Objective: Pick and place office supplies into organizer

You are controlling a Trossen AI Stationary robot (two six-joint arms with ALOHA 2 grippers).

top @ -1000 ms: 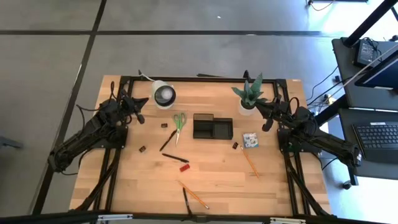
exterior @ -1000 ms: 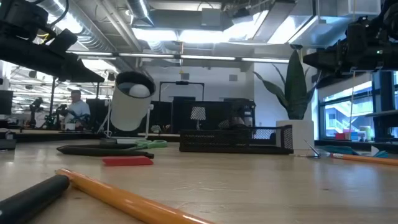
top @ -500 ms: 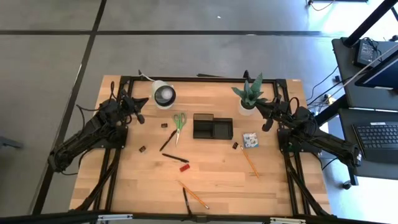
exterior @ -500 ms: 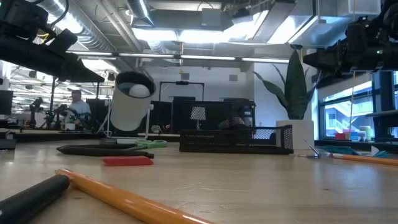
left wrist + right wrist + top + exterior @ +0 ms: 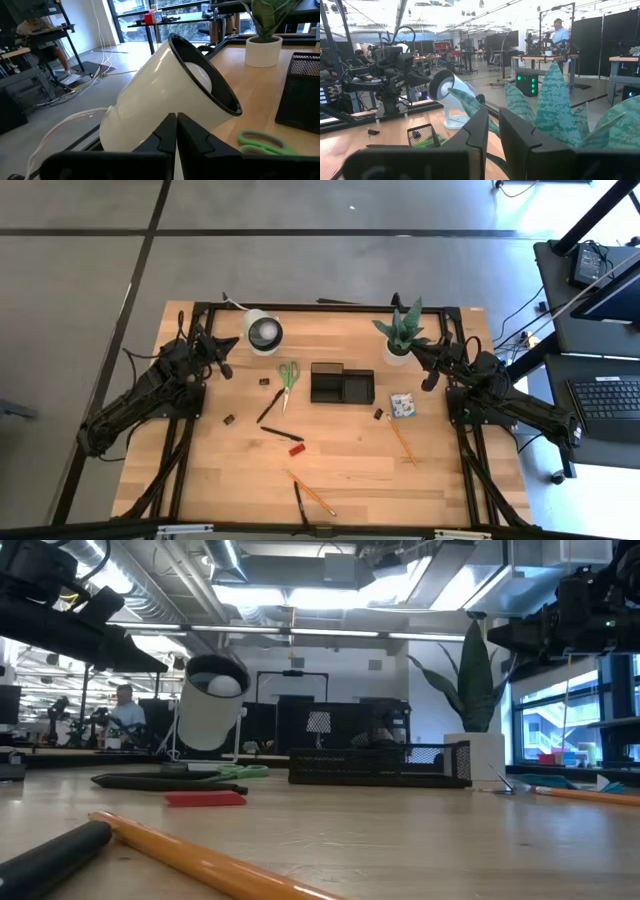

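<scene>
Over the bench's (image 5: pixel 340 460) far corners both end effectors, left (image 5: pixel 226 367) shut, right (image 5: pixel 428 380) slightly parted, hold nothing; reaching for the scissors (image 5: pixel 286 380) seems next.

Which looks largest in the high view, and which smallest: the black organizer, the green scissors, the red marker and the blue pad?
1. Organizer, clearly the largest.
2. Green scissors: long but thin.
3. Blue pad: shorter than the scissors, yet it may cover a similar area, so these two are unsure.
4. Red marker, the smallest.

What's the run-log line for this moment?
left pincer: shut, empty, by lamp | right pincer: narrow gap, empty, by plant | organizer: looks empty | scissors, pencils, pens: on table
</scene>
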